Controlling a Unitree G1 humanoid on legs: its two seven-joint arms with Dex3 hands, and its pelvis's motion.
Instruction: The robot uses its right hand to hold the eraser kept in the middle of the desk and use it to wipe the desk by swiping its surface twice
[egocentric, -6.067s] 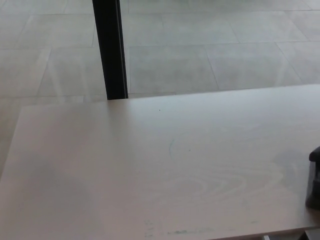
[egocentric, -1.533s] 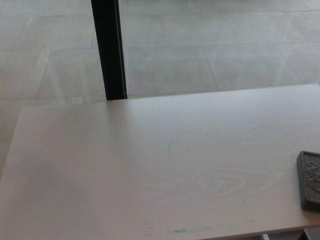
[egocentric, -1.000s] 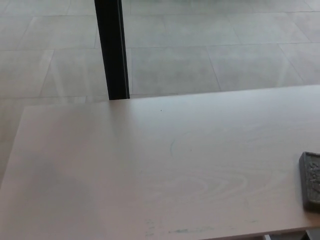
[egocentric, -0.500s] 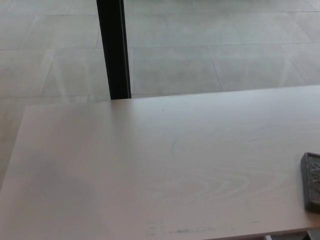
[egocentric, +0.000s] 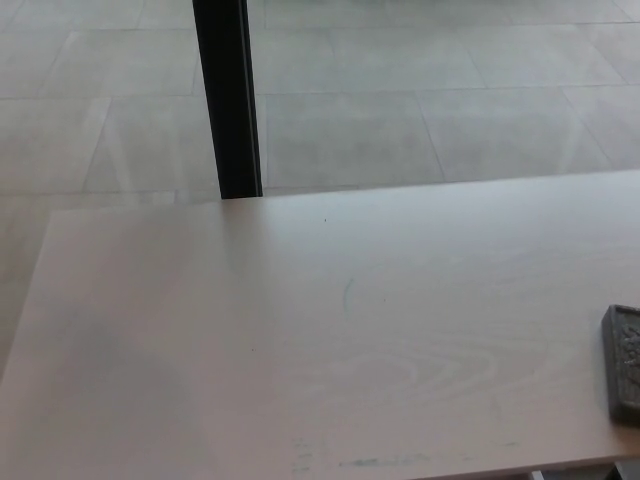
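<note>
A pale wooden desk (egocentric: 300, 330) is filling the lower frame, with no robot hand showing.

The dark grey eraser (egocentric: 626, 362) is lying flat at the right edge of the frame, partly cut off, with nothing touching it. Neither hand is appearing, so their state cannot be told. Faint greenish marks (egocentric: 375, 461) are lingering along the bottom edge, left over after the wiping. A black post (egocentric: 228, 100) is standing at upper left.

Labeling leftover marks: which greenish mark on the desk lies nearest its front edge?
The long smear along the front edge; the small curved mark sits mid-desk.
</note>
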